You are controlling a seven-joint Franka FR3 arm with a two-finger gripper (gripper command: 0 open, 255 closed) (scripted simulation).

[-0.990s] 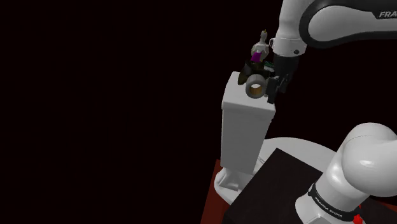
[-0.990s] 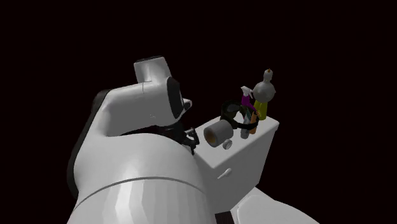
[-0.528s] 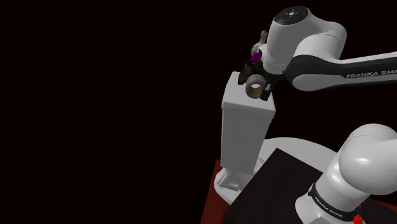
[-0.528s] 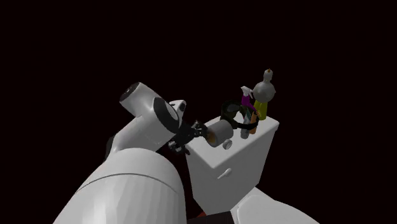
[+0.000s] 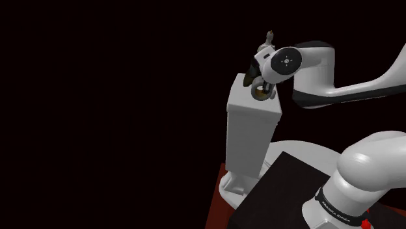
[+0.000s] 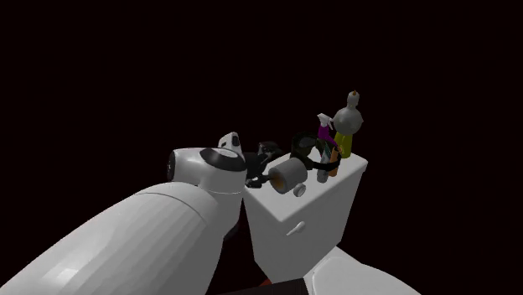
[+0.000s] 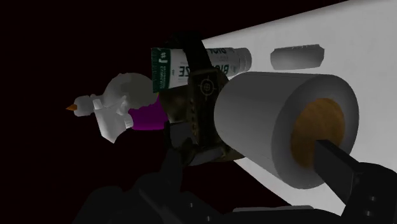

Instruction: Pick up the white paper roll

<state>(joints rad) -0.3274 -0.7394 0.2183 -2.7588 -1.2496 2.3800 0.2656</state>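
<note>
My gripper [image 7: 251, 143] stands wide, its 2 fingers on either side of the grey-white paper roll [image 7: 267, 121], which lies on its side on the toilet tank [image 7: 356, 38] lid. Farther back on the tank are a labelled tube [image 7: 210, 63] and a white spray bottle [image 7: 118, 111].

The arm [image 5: 364, 84] rises from the shoulder view's lower right, bends over, and stretches left with its forearm nearly level. The wrist [image 5: 284, 62] is rolled so that its round black cap faces that camera. The gripper [image 5: 263, 90] sits just below and left of the wrist. In the wrist view, its black fingers [image 7: 347, 175] stand well apart.
</note>
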